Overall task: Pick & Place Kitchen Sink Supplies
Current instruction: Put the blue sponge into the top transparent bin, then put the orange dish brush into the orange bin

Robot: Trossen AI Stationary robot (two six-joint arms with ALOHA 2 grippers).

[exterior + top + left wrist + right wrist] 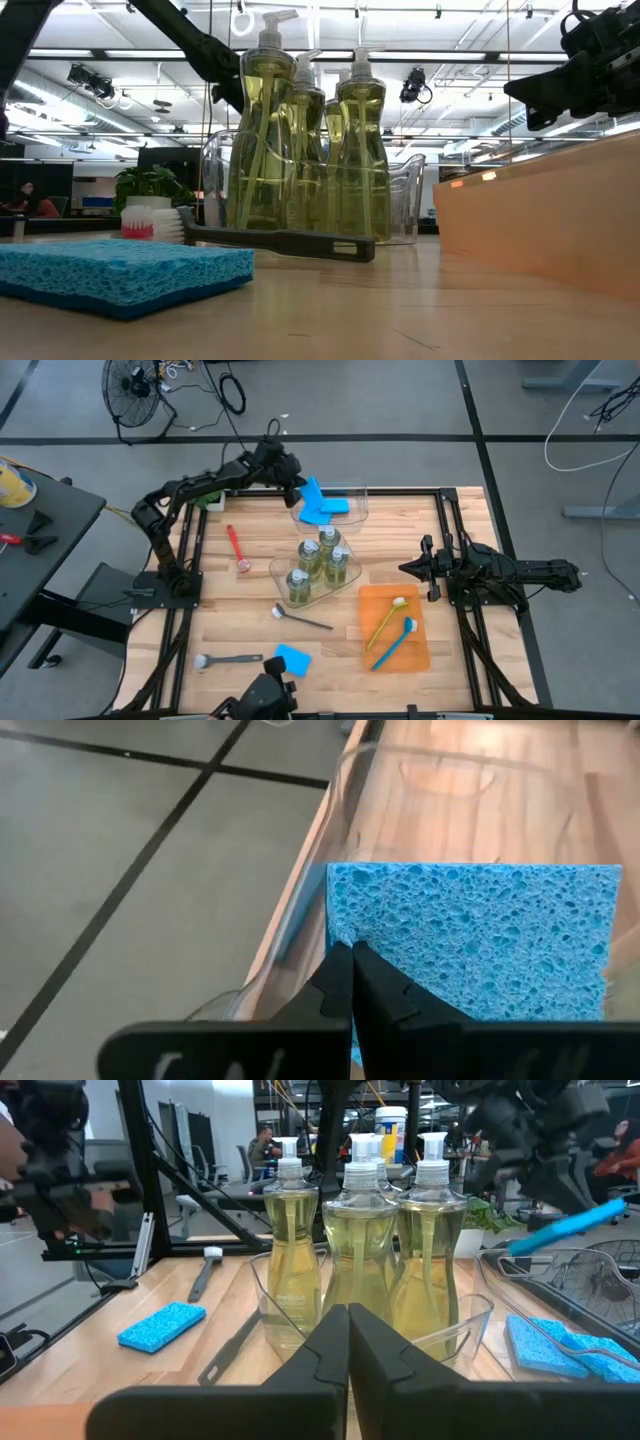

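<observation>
High view: the left gripper [303, 493] holds a sponge [314, 498] over the far bin [358, 500]; the right gripper [408, 568] idles clenched beside the bottles [322, 562]. Left wrist view: fingers [345, 982] pinch the sponge's edge. Right wrist view: jaws closed, empty, facing the bottles.

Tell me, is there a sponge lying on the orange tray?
No, the orange tray holds only two brushes, a yellow-green brush and a blue brush.
</observation>
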